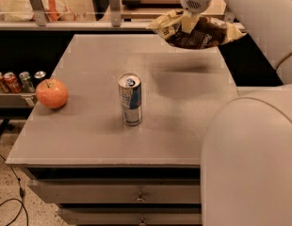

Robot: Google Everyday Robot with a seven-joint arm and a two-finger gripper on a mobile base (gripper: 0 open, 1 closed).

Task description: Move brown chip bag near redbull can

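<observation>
Brown foil with pale yellow-tan ends: the brown chip bag (pixel 198 33) hangs clear of the grey worktop (pixel 89 126), over its far right part, and casts a soft shadow on the surface below. The pincer (pixel 188 24) comes down from above and is closed on the bag's upper edge, left of the bag's middle; one pale finger (pixel 187 21) shows against the foil.

Orientation: the bag's long axis runs left to right across the view, close to level. One pale end points left and the other right, and the lettered brown face is turned toward the camera.

The redbull can (pixel 130 99) stands upright near the worktop's middle, well apart from the bag. An apple (pixel 52 93) lies near the left edge, and a row of small cans (pixel 19 81) sits on a ledge beyond it.

Hazards, as judged: the off-centre pinch on crinkled foil may let the bag slip or swing in transit. The can is slim and tall, so a wide bag lowered too close or swept sideways could tip it. A release from height could let the light bag slide away.
</observation>
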